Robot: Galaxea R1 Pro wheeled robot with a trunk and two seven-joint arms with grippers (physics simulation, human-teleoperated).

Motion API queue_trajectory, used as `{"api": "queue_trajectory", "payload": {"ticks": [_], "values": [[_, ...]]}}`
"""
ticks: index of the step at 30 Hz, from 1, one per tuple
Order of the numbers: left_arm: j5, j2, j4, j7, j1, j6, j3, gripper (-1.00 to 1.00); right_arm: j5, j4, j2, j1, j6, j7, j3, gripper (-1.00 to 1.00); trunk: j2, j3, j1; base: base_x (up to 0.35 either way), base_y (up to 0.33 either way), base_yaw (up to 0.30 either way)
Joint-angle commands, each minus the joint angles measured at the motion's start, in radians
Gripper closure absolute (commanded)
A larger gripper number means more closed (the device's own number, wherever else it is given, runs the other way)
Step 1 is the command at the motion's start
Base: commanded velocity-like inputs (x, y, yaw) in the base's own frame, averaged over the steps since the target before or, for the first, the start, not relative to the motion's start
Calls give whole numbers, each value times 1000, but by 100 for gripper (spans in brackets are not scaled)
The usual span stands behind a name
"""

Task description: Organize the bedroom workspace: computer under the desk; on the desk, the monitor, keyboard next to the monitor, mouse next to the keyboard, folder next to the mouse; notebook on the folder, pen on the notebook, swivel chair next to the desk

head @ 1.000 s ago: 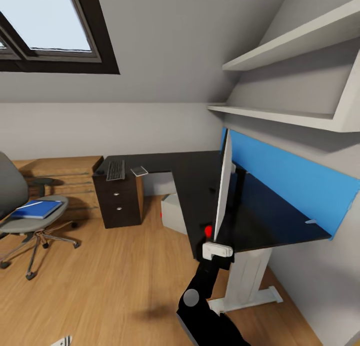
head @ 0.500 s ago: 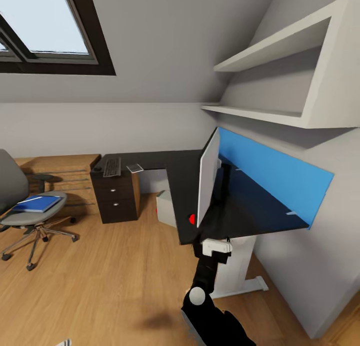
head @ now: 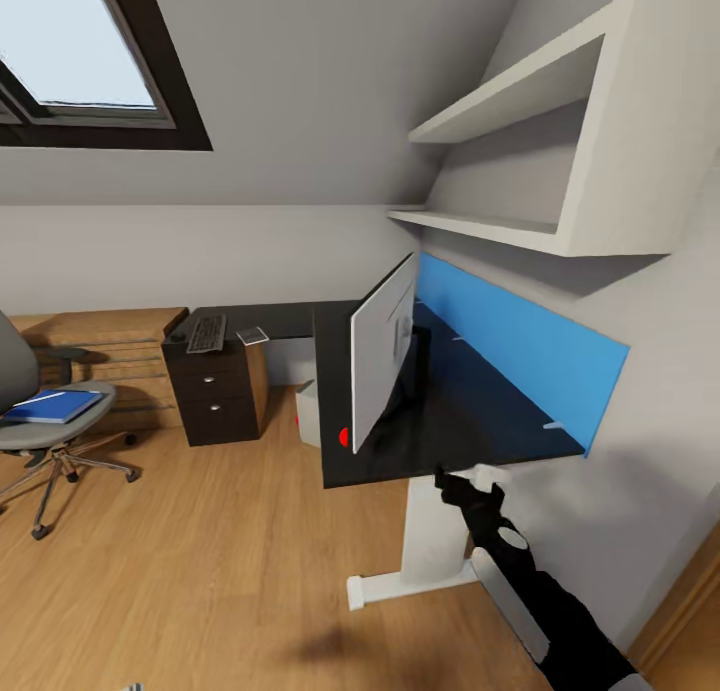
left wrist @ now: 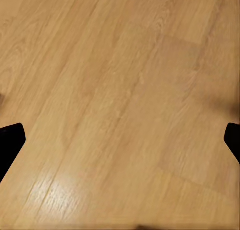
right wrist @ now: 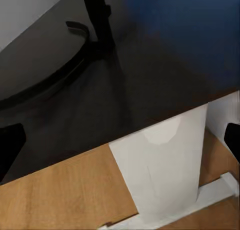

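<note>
We are looking at the monitor (head: 383, 363), which is standing upright on the black L-shaped desk (head: 470, 421), turned at an angle to us, near the desk's front edge and just in front of the blue back panel (head: 520, 356). Its dark stand (right wrist: 97, 20) is resting on the desktop. The keyboard (head: 207, 333) is lying on the far left end of the desk, above the dark drawer unit (head: 215, 396), with a small pale flat item (head: 253, 336) just beside it whose kind we cannot make out. Something pale, probably the computer (head: 308, 416), is sitting on the floor under the desk, partly hidden by the desktop edge. The swivel chair (head: 45, 431) is standing well apart from the desk at the left, carrying the blue folder (head: 50, 406) on its seat.

Our right gripper (head: 470, 491) is hovering just off the desk's near corner, above the white desk leg (right wrist: 165, 170); its fingers are spread apart and holding nothing. Our left gripper (left wrist: 120, 140) is pointing down at the bare wooden floor (left wrist: 120, 90), fingers also spread wide and empty.

White shelves (head: 520, 161) are hanging on the wall above the desk.
</note>
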State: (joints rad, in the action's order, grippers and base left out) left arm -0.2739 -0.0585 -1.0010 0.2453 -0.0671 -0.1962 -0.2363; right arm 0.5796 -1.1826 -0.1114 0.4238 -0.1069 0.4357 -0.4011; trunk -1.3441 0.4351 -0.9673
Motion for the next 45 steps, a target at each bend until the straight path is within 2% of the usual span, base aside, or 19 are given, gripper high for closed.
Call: {"api": "queue_trajectory", "payload": {"ticks": [1,2,4,6,7,8,10,11,12,14,15,16,17,20,24,30,33,34,45], "values": [[-10,0,-2,5,0,-5,2,-100,7,50,4,30,28,5,13,-100,-1,1,0,0,-23,0],[-10,0,0,5,0,-5,6,-100,8,118,8,58,66,6,21,-100,-1,1,0,0,-12,0],[-11,-1,5,6,0,-5,9,-100,6,174,9,86,84,6,24,-100,-1,1,0,0,-9,0],[-10,-1,25,6,0,-6,12,-100,-4,299,11,177,103,2,24,-100,-1,1,0,0,-4,0],[-11,2,44,6,0,-6,13,-100,-28,404,13,264,109,-13,21,-100,-1,1,0,0,-2,0],[-12,3,74,6,0,-6,13,-100,-90,507,33,339,113,-52,9,-100,-1,1,0,0,0,0],[-13,3,141,6,2,-6,14,-100,-212,614,60,396,120,-118,-4,-100,-1,1,0,0,0,0],[-14,4,180,6,8,-6,13,-100,-281,676,71,416,152,-156,-8,-100,-1,1,0,0,0,0],[-14,4,194,5,14,-6,13,-100,-308,712,75,423,195,-172,-9,-100,-1,1,0,0,0,0],[-14,4,205,4,20,-5,13,-100,-330,762,79,430,274,-187,-11,-100,-1,1,0,0,0,0],[-14,5,207,3,21,-4,13,-100,-335,776,80,431,301,-190,-12,-100,-1,1,0,0,0,0],[-14,5,208,-2,23,2,13,-100,-344,807,83,433,374,-196,-14,-100,-1,1,0,0,0,0],[-14,5,208,-4,24,7,12,-100,-346,815,85,433,395,-197,-15,-100,-1,1,0,0,0,0],[-13,5,207,-11,25,65,14,-100,-356,847,113,432,465,-203,-18,-100,-1,1,0,0,0,0],[-12,8,206,-14,26,118,16,-100,-357,861,135,430,481,-230,-20,-100,-1,1,0,0,0,0],[-2,4,206,-26,26,127,17,-100,-356,860,153,426,482,-236,-19,-100,-1,1,0,0,-35,38],[36,7,208,-25,26,127,17,-100,-358,861,153,426,481,-237,-19,-100,-1,2,0,0,-272,251],[60,8,209,-25,26,127,16,-100,-359,861,153,426,481,-239,-19,-100,-1,2,0,0,-314,267],[67,8,209,-25,26,127,15,-100,-360,862,152,426,482,-241,-19,-100,-1,9,0,0,-302,245]]}}
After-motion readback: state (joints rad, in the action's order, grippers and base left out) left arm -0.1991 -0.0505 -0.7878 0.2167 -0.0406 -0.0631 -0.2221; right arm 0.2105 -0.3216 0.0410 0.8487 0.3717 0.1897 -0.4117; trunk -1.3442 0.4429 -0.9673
